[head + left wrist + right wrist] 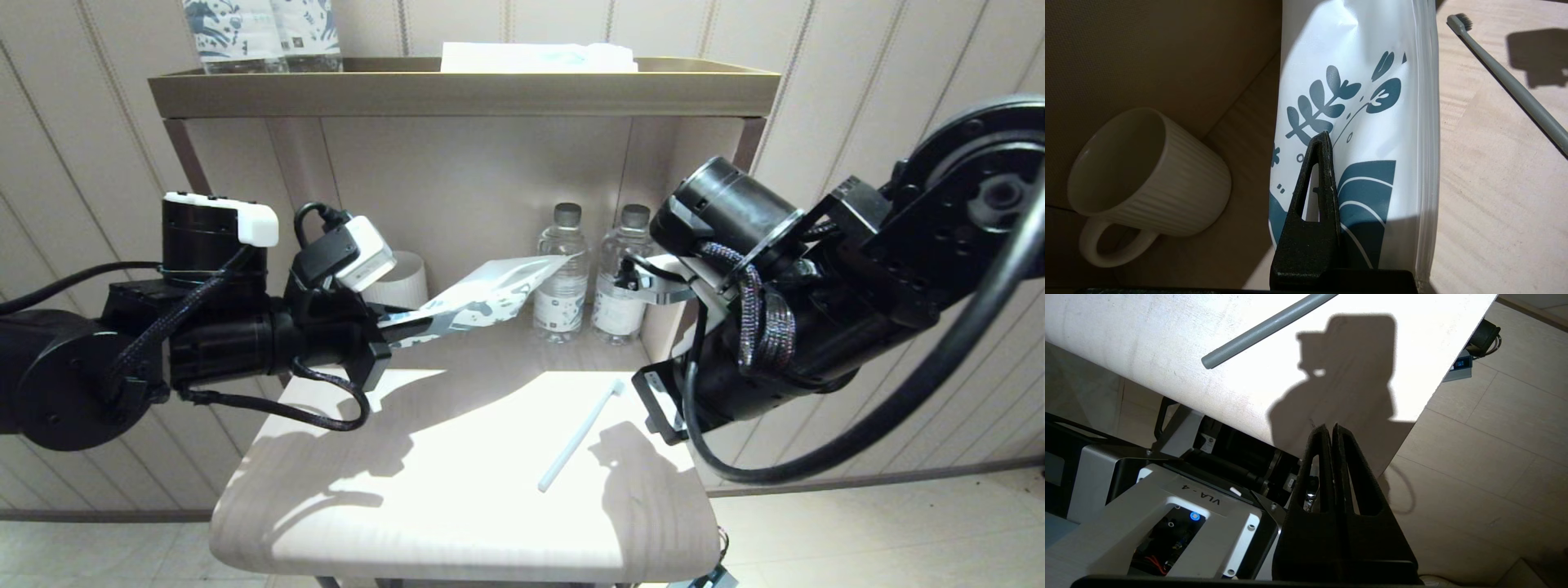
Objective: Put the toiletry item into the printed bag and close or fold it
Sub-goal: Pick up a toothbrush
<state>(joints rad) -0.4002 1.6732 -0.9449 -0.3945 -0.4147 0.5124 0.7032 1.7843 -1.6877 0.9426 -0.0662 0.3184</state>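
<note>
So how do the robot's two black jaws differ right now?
The left gripper has its jaws shut on the white crinkly pouch with blue plant prints, holding it up above the pale wooden table. The right gripper has its jaws shut on nothing, past the table's edge, apart from the thin white toothbrush-like stick. Both are closed.

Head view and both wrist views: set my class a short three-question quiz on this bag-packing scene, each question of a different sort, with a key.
1. True or false: the toothbrush is already inside the printed bag.
2. Which tool grips the printed bag? A) left tool B) right tool C) neither
3. Fill in: behind the bag, against the back wall, stand two water ____.

Key
1. False: it lies on the table.
2. A: shut on the bag, held above the table; the right tool is shut and empty.
3. bottles
</note>
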